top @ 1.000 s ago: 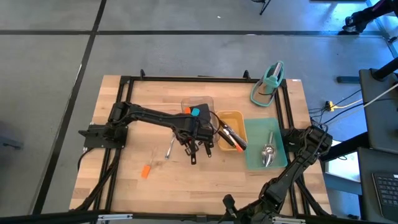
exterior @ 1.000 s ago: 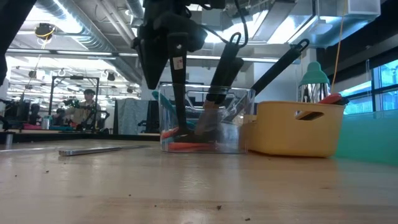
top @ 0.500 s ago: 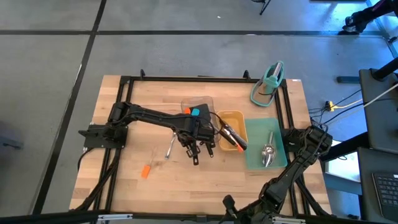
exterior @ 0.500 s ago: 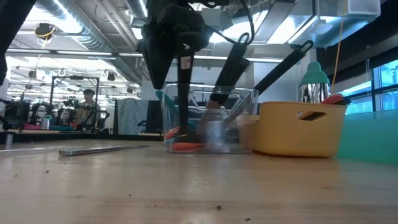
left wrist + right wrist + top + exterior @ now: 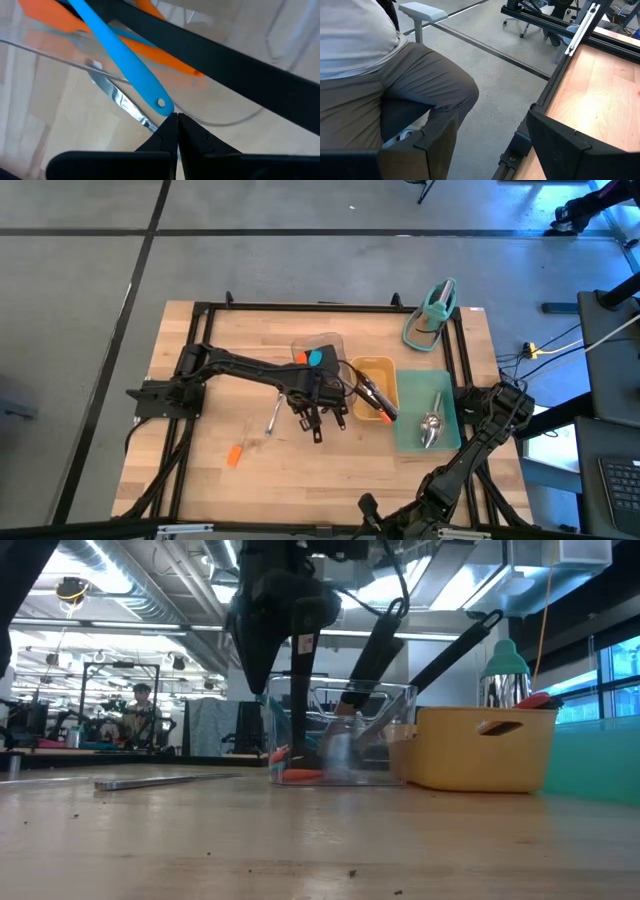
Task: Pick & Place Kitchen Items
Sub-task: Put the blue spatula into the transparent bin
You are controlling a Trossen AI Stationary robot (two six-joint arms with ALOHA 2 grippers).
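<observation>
The wooden table [image 5: 200, 430] is carrying a teal tray [image 5: 412, 415] on the right, a yellow tray [image 5: 372, 370] beside it and a clear tray [image 5: 340, 735] left of that, crowded with spatulas. The left gripper [image 5: 318, 418] is hovering at the clear tray's near edge with its jaws pressed together, empty. Just beyond, a blue spatula [image 5: 120, 65] is lying over an orange spatula [image 5: 150, 50]. Pushing in closed risks shoving the tray. The right gripper [image 5: 485, 135] is waiting off the table's front edge, jaws wide, near a seated person [image 5: 385, 75].
</observation>
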